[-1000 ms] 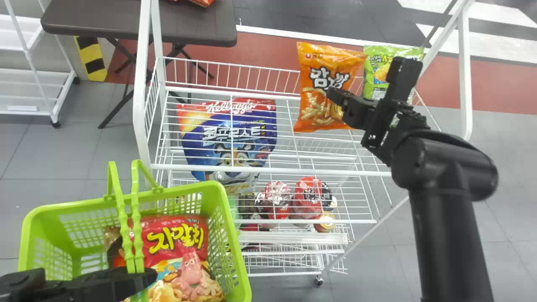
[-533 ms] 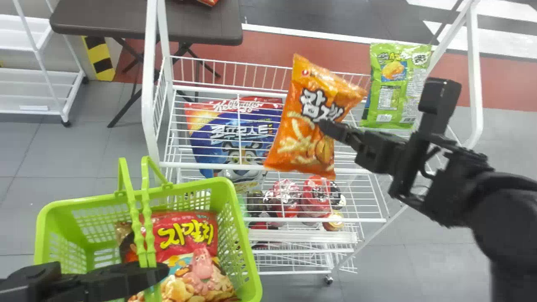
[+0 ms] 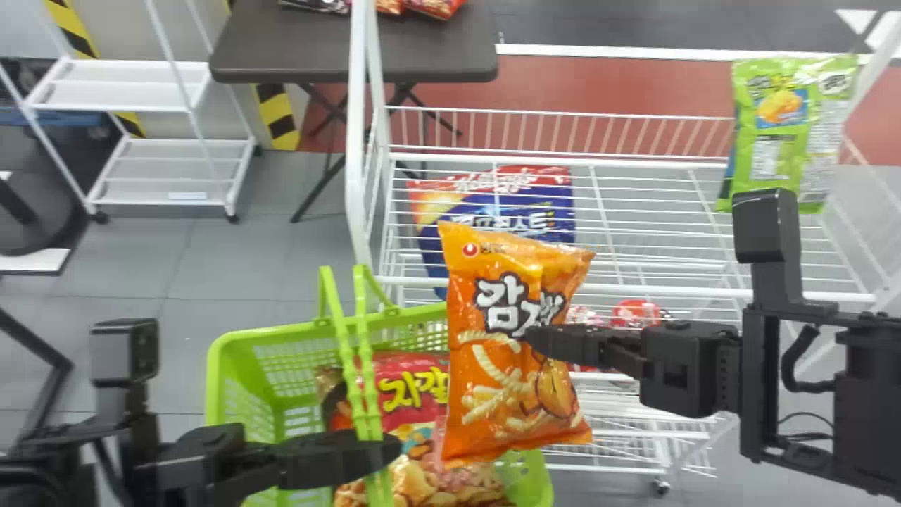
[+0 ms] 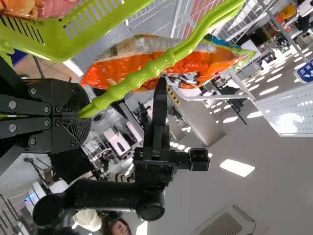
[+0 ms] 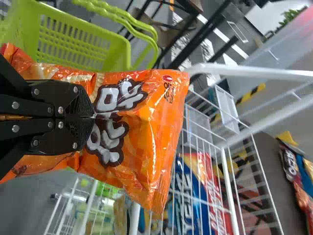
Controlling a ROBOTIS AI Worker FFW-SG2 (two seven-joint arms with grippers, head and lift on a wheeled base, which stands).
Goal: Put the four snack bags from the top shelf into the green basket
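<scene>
The right tool (image 3: pixel 531 339) pinches one orange snack bag (image 3: pixel 493 415), held up at the green basket's (image 3: pixel 274 336) right side; the left tool (image 3: pixel 393 448) is clamped on its handles (image 3: pixel 364 380). Inside shows one red bag (image 3: pixel 405 366). One green bag (image 3: pixel 774 141) stands on the white wire top shelf (image 3: pixel 654 166). Beyond: one dark table (image 3: pixel 295 49) carrying packets (image 3: pixel 431 5), one white rack (image 3: pixel 172 151), grey floor tiles (image 3: pixel 232 260).

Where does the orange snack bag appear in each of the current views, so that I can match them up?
Head view: the orange snack bag is near the centre, held by the right gripper and hiding part of the green basket.
Left wrist view: it is behind the basket's handle, which crosses in front of it.
Right wrist view: close up, in that gripper.
Shared landmark: the green basket.
</scene>
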